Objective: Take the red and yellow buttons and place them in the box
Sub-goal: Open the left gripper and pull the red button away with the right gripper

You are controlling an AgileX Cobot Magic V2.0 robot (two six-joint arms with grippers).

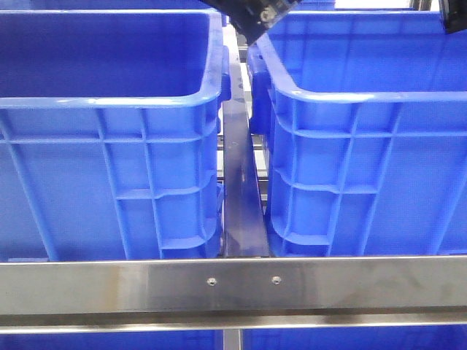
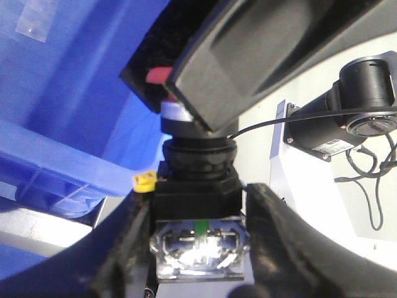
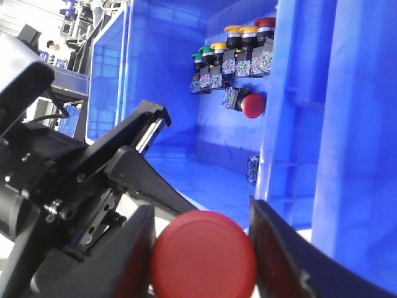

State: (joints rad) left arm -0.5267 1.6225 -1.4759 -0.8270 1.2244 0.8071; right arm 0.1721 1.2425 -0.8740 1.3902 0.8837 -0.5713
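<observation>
My left gripper (image 2: pixel 198 248) is shut on the black body and metal contact block of a red push button (image 2: pixel 197 205). Its cap is mostly hidden behind my right gripper (image 2: pixel 260 56). In the right wrist view the round red cap (image 3: pixel 205 254) fills the gap between my right gripper's (image 3: pixel 201 248) fingers, which touch it on both sides. The left gripper (image 3: pixel 93 180) reaches in from the side. A blue crate (image 3: pixel 229 174) behind holds several buttons with yellow (image 3: pixel 232 29), green and red caps. In the front view two blue crates (image 1: pixel 109 102) (image 1: pixel 365 95) stand side by side.
A black gripper part (image 1: pixel 255 18) shows at the front view's top edge, above the gap between the crates. A steel rail (image 1: pixel 233 288) crosses in front. A small yellow piece (image 2: pixel 144 182) sits by a crate rim. A camera on a white bracket (image 2: pixel 360 105) is nearby.
</observation>
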